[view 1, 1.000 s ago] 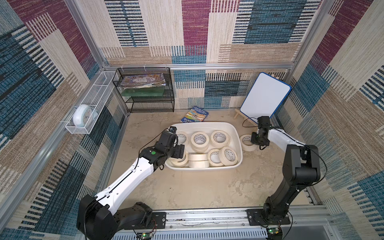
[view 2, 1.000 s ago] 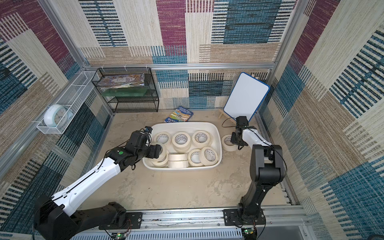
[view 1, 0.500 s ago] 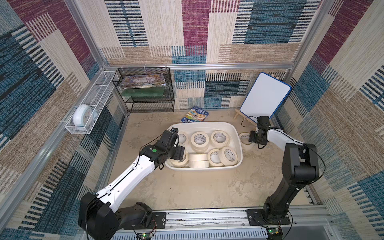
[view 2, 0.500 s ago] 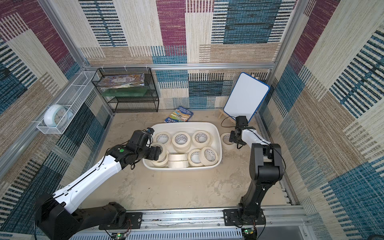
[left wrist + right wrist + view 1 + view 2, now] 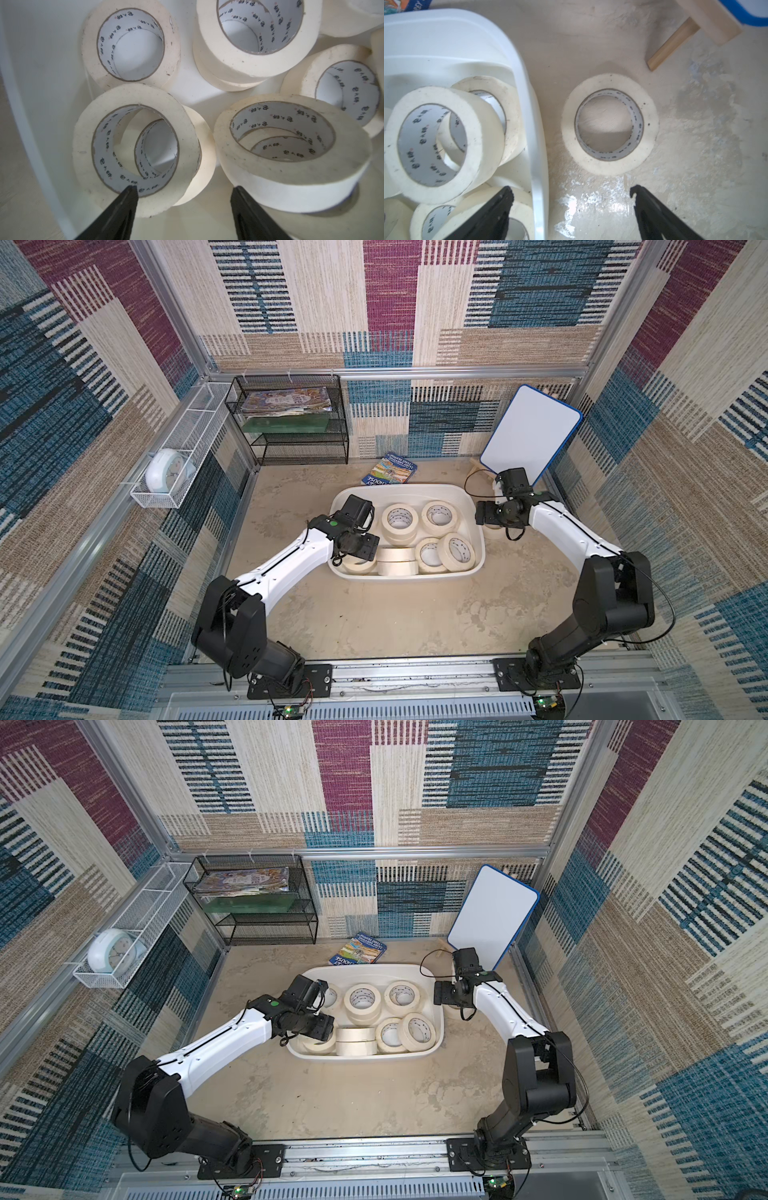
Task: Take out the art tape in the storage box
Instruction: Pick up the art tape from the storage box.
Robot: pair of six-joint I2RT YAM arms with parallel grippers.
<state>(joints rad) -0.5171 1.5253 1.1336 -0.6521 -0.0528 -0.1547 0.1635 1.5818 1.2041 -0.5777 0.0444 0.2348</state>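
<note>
The white storage box holds several cream art tape rolls, some stacked or leaning. My left gripper is open above the rolls in the box's near-left corner. One fingertip overlaps the core edge of a tilted roll; the other is beside a second roll. In both top views this gripper covers a roll. My right gripper is open and empty, straddling the box's right rim. One roll lies flat on the floor just outside the box.
A whiteboard on a wooden stand stands behind the right arm. A booklet lies behind the box. A black mesh rack is at the back left, and a white wire basket holding a clock is on the left wall.
My right gripper has opened, let go of the roll now on the floor, and shifted toward the box. My left gripper has dropped lower over the box's near-left corner.
</note>
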